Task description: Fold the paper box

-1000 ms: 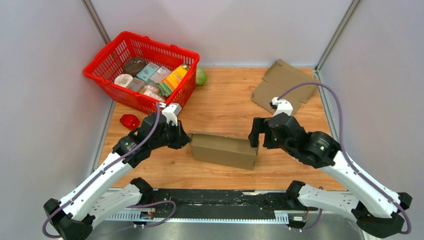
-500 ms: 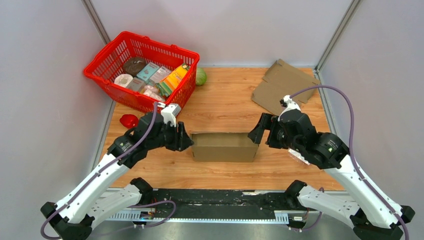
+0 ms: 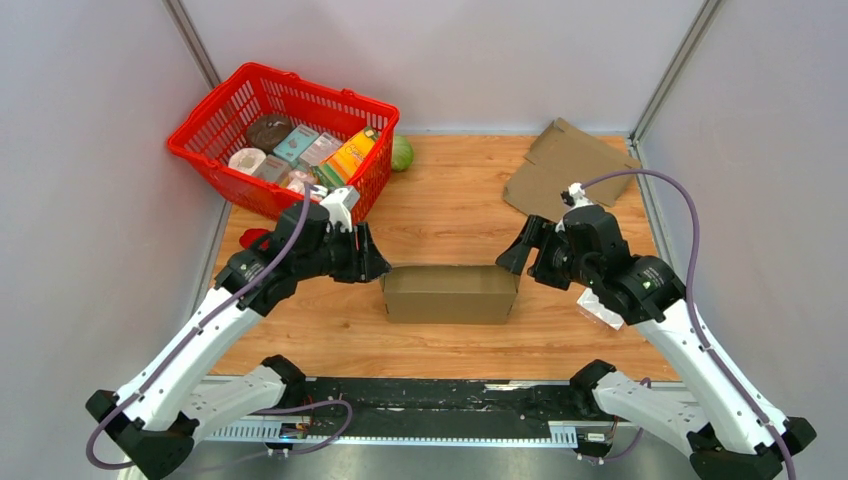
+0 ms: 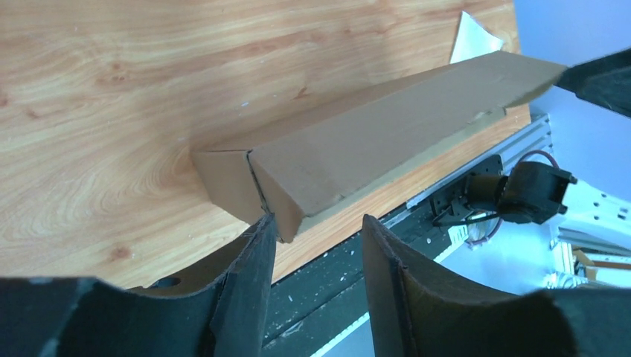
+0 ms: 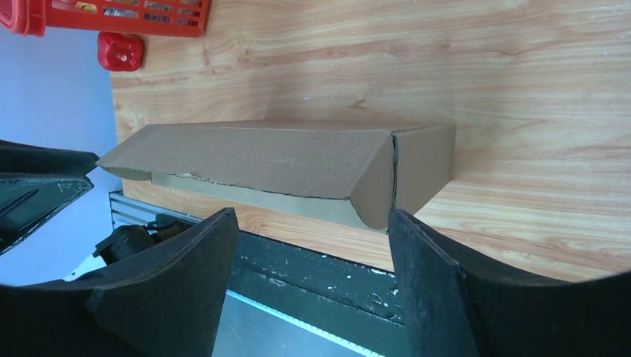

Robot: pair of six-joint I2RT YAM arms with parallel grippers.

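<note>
At the near edge of the bench [image 3: 450, 215] runs a black rail [image 3: 430, 395]; just behind it, parallel to that edge, lies the paper box [image 3: 450, 293], long and low, between the two arms. Its lid [image 5: 253, 160] is not yet folded down; in the right wrist view the lid's free edge still stands raised, so I judge the closing unfinished and the folding down of this edge the step in hand. The left claw [image 3: 372, 265] hovers at the box's left end, jaws moderately apart, holding nothing; the right claw [image 3: 508, 258] hovers at the right end, jaws wide, also empty; whether any finger touches the cardboard I cannot tell. To do it well, one claw should steady an end while the other folds the raised edge down along its length, gently, since thin card probably creases; a push toward the arms risks sliding the box onto the rail, so pressure is better sent downward or away. Behind the box the wood lies open; a white scrap [image 3: 600, 312] sits near the right arm; farther off stand a red basket [image 3: 225, 178] of groceries at far left, a green ball [image 3: 402, 153] beside it, and a flat cardboard sheet [image 3: 565, 165] at far right, all well apart from the box.
</note>
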